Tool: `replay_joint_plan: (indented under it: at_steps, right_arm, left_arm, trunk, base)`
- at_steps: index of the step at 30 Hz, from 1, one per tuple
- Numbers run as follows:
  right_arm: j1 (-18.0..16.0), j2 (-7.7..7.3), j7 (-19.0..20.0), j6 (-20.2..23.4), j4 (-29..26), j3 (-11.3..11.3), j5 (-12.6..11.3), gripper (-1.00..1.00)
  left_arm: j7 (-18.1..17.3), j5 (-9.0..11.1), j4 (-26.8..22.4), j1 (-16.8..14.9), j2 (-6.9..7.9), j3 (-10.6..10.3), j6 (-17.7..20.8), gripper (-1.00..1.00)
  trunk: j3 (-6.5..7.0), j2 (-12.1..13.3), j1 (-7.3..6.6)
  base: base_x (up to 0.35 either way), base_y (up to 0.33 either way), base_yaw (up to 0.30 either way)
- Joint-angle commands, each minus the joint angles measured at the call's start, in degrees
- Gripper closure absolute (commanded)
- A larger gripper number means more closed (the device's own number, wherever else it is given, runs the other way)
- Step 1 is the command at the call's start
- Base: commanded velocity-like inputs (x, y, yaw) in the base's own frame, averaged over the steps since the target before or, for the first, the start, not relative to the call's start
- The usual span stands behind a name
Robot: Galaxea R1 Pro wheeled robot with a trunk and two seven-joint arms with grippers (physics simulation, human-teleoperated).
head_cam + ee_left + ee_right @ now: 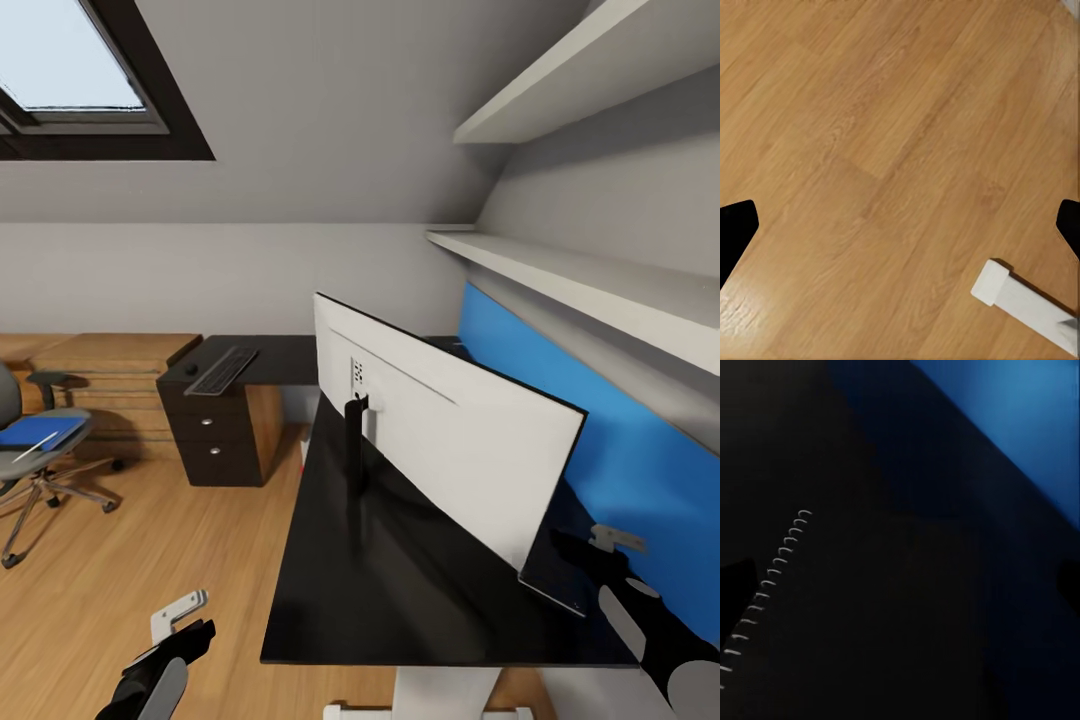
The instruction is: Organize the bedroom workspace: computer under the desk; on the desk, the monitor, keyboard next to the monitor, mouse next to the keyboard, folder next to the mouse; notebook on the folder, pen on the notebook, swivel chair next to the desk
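The monitor (440, 440) stands on the black desk (400, 590), white back toward me. At the desk's far left lie the keyboard (222, 370) and the mouse (190, 369). The swivel chair (15, 400) stands on the floor at left, carrying the blue folder (40, 432) with the white pen (35, 446) on it. My right gripper (600, 545) hovers open behind the monitor by the blue panel. Below the right gripper (900, 585) is the dark notebook's wire spiral (765, 592). My left gripper (185, 615) hangs open over the floor (870, 150). The computer is out of view.
A dark drawer unit (215, 430) holds up the desk's far left end, with low wooden shelving (110, 370) behind the chair. Wall shelves (600, 290) overhang the blue back panel (640, 470). The desk's white foot (1020, 300) lies on the floor near my left gripper.
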Motion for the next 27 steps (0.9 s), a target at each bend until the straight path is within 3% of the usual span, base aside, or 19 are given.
replay_joint_plan:
  at_steps: [1, 15, 27]
  right_arm:
    - [-0.04, -0.01, -0.01, -0.19, 0.02, 0.14, -0.51, -1.0]
    - [-0.04, -0.07, -0.23, -0.17, 0.04, 0.14, -0.5, -1.0]
    - [-0.04, -0.11, -0.33, -0.1, -0.05, 0.14, -0.5, -1.0]
  left_arm:
    - [0.48, 0.44, -0.09, -0.03, 0.07, -0.18, 0.12, -1.0]
    - [0.37, 0.52, 0.81, -0.03, 0.03, -0.33, 0.12, -1.0]
    - [0.48, 0.52, 0.45, -0.03, -0.14, -0.2, 0.11, -1.0]
  trunk:
    - [-0.07, -0.04, 0.03]
    - [-0.07, -0.04, 0.03]
    - [-2.22, -4.85, 2.67]
  base:
    - [0.24, 0.0, 0.0]
    - [0.027, 0.0, 0.0]
    - [0.0, 0.0, 0.0]
